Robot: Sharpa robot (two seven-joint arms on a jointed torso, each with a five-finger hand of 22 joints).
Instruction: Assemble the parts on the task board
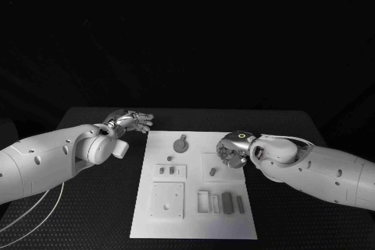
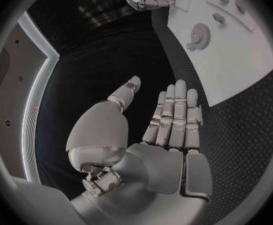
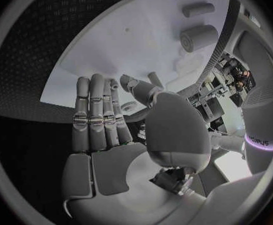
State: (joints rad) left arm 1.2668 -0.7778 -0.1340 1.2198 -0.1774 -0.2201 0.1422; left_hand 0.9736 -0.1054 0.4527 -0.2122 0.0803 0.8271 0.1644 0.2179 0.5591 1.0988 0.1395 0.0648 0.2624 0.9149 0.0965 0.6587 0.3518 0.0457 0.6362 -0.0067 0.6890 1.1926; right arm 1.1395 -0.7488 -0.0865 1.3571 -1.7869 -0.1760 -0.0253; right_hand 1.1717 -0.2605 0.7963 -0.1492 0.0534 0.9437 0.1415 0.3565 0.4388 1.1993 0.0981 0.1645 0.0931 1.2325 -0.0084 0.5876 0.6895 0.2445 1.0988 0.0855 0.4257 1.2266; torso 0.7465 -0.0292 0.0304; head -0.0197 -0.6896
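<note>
The flat white board lies mid-table between both hands. The left hand, fingers straight and empty, hovers off its far-left corner; the right hand, likewise empty, hangs above its right edge near a small dark cylinder.

There's just one scrap of lettering on show: in the right wrist view, small pale letters sit on the robot's white arm casing, just above a glowing ring of light, too small and bent to make out for certain. The task board and its parts carry no readable label, number or sign, and nothing is printed on the black table.
</note>
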